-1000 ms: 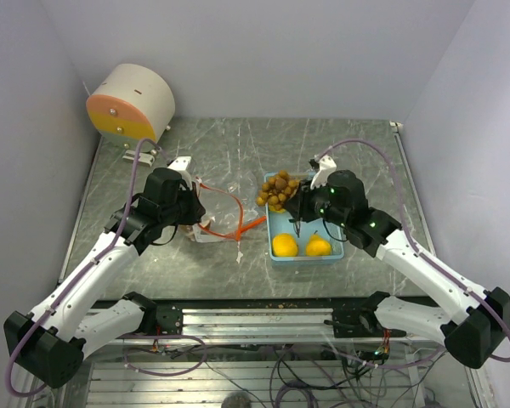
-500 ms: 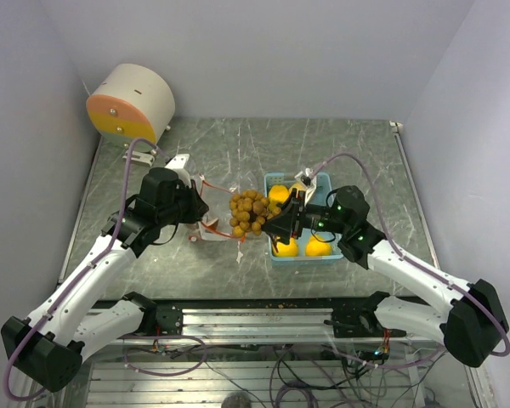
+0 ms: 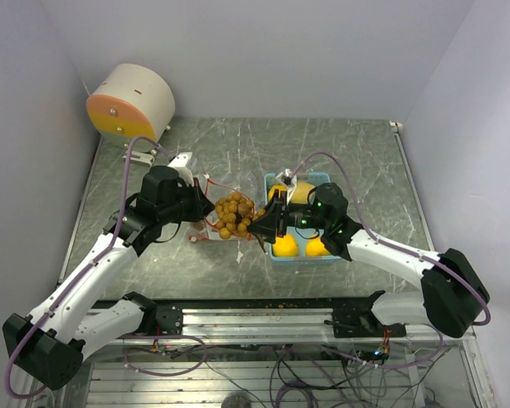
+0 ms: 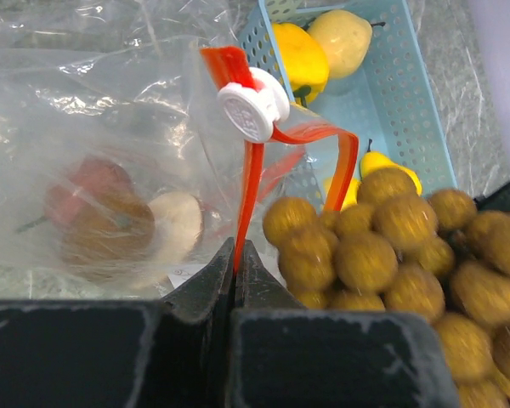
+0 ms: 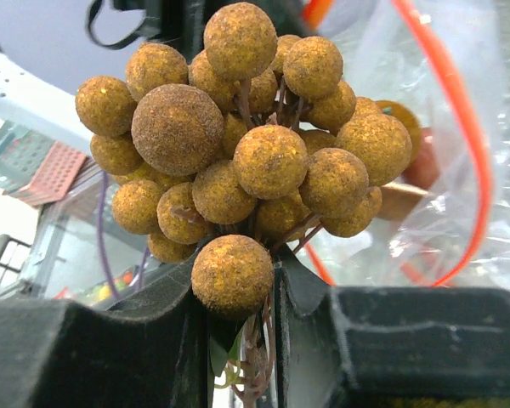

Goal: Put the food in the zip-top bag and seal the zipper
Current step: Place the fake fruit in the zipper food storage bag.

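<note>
Right fingers are clamped on the stem bundle under the cluster of brown balls and carry it clear of the counter. Left fingers are pressed together on the red zipper strip, lifting one lip of the zip-top bag.

Position, top view: the cluster is at the bag mouth, at 9 o'clock from the blue tray. I can't tell if it's past the lip yet.

Already in the bag are a dark red apple and a brown lump. The yellow fruits are in the tray.

Handling, my read:
- Cluster: light and lumpy, with balls on thin twigs. I'd expect some to snap off if it's squeezed or dragged over the lip. Holding it by the main stem, as now, looks right. Don't pinch the balls.
- Bag: thin, limp and slick film that collapses if released. The strip is the only stiff part, so grip there, clear of the white slider.
- Yellow fruits: firm, smooth and round, so they'll likely roll. Grip across the widest part.

Risk: the mouth looks barely wider than the cluster, so a snag would tug the strip out of my left fingers.
</note>
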`<state>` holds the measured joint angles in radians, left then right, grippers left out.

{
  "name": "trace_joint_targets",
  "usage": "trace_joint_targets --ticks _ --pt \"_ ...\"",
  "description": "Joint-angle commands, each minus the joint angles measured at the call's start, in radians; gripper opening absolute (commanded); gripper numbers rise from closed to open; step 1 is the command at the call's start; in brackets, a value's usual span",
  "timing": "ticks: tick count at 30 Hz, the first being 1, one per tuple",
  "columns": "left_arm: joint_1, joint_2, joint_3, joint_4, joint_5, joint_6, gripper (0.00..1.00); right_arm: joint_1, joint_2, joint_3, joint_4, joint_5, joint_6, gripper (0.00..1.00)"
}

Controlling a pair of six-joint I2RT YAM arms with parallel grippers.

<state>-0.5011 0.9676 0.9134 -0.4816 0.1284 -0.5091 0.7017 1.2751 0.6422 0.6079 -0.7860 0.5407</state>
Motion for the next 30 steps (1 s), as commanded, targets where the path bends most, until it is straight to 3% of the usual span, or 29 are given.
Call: trace_joint_targets --ticks 1,10,17,24,30 --pt "-0.005 -0.034 0.025 0.012 0.056 0.003 0.07 0.001 0.024 0.062 -0.062 0.134 -0.084 0.13" --pt "-0.005 -0.084 0.028 -0.033 0.046 0.021 0.07 0.022 0.101 0.159 -0.311 0.357 -0.198 0.09" --pt "-0.005 -0.024 0.077 -0.025 0.078 0.036 0.07 0.208 0.151 0.298 -0.575 0.746 -0.335 0.09" --pt "-0.005 0.04 0.102 0.015 0.128 0.036 0.07 0.365 0.28 0.497 -0.77 0.957 -0.412 0.09" --pt "-0.006 0.047 0.1 0.01 0.15 0.046 0.07 0.382 0.334 0.608 -0.86 1.113 -0.368 0.11"
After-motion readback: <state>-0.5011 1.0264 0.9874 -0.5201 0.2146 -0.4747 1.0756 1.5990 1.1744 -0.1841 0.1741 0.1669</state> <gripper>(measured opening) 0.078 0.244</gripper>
